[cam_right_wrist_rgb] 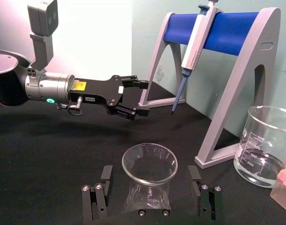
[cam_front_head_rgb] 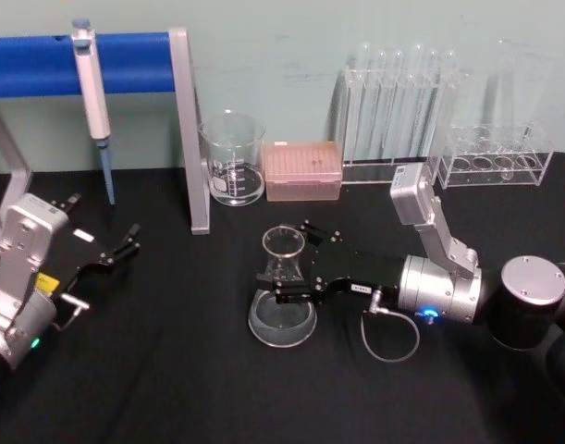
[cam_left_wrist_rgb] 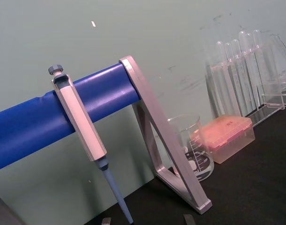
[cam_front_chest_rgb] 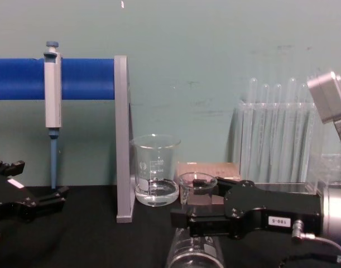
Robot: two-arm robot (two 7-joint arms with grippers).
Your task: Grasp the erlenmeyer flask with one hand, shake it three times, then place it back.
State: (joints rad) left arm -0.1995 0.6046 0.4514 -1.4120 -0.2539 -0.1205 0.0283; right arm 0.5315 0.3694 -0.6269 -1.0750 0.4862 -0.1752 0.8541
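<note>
A clear glass conical flask (cam_front_head_rgb: 282, 319) stands upright near the middle of a black tabletop (cam_front_head_rgb: 171, 370). Its narrow neck is flanked by the two flat fingers of the black right gripper (cam_front_head_rgb: 282, 252), which reaches in from 3 o'clock on a silver wrist. The jaws stand wide, and the right wrist view shows a gap between each finger and the neck, so the glass is straddled, not clamped. At 11 o'clock from the flask sits a straight-walled glass beaker (cam_front_head_rgb: 234, 162) holding a little clear liquid. A pink box (cam_front_head_rgb: 303, 171) sits at 12 o'clock and a clear rack of tall test tubes (cam_front_head_rgb: 402, 116) at 1 o'clock. A white-and-blue pipette (cam_front_head_rgb: 92, 92) hangs on a blue-barred grey stand (cam_front_head_rgb: 190, 129) at 10 o'clock. The black left gripper (cam_front_head_rgb: 120, 245) hovers above the table at 9 o'clock, well apart, jaws parted and empty.
</note>
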